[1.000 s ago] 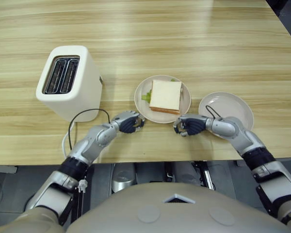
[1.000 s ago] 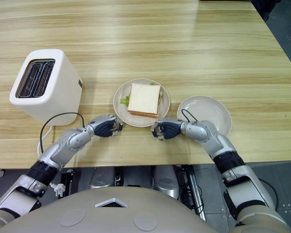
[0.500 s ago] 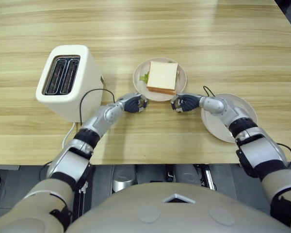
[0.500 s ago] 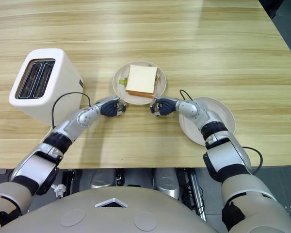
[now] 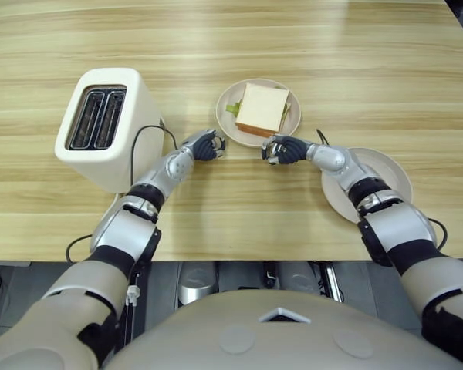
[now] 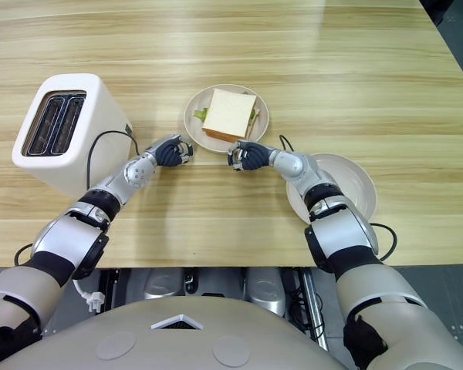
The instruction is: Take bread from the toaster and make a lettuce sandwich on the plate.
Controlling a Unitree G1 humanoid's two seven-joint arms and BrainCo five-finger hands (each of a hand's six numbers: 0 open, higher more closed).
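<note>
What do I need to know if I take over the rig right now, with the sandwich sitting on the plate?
Hands: left hand curled, holding nothing, at the sandwich plate's near left rim; right hand curled, holding nothing, at its near right rim, forearm lying over the empty plate.
Things: toaster far left, slots look empty.
Done: sandwich stacked on its plate, lettuce peeking out under the top slice.
Left: probably only drawing both hands back.

The worktop [image 5: 293, 31] is pale wood with long grain stripes. The toaster [image 5: 139, 116] is cream-white, its slots [image 5: 97, 118] dark, its cord [image 5: 132, 150] white. The plate [image 5: 222, 116] and the spare plate [image 5: 390, 173] at right are beige. The bread [image 5: 262, 108] is pale with a tan crust, the lettuce [image 5: 233, 109] green.
</note>
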